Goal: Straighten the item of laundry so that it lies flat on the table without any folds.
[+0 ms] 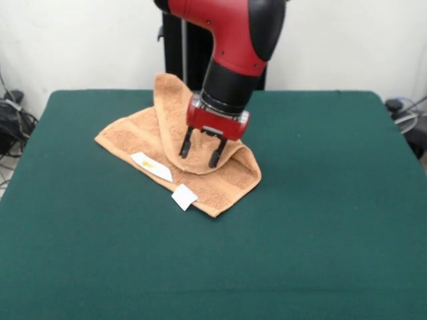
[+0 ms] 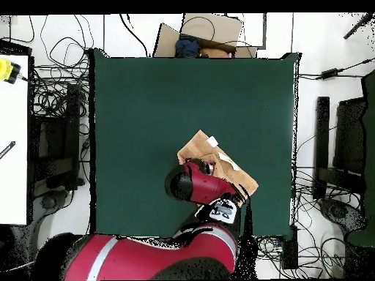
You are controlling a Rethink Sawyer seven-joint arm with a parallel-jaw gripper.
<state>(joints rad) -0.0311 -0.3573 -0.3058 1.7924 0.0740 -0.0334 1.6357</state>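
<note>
The orange-tan towel [image 1: 200,170] lies on the dark green table [image 1: 320,220] toward its far middle. One corner stands folded up behind the arm, and a fold of cloth curves over the near part. Two white tags [image 1: 184,196] sit on its near edge. My gripper [image 1: 200,152] hangs just above the towel's middle, its two dark fingers [image 1: 186,143] apart and empty, tips close to the cloth. In the overhead view the towel [image 2: 203,148] shows partly under the red arm, and the gripper is hidden by the arm.
Cables and black equipment [image 1: 12,123] lie off the table's left edge, and more cables [image 1: 407,117] off the right. The black pedestal [image 1: 183,50] stands behind the table. A cardboard box [image 2: 209,33] sits beyond the table's far edge in the overhead view.
</note>
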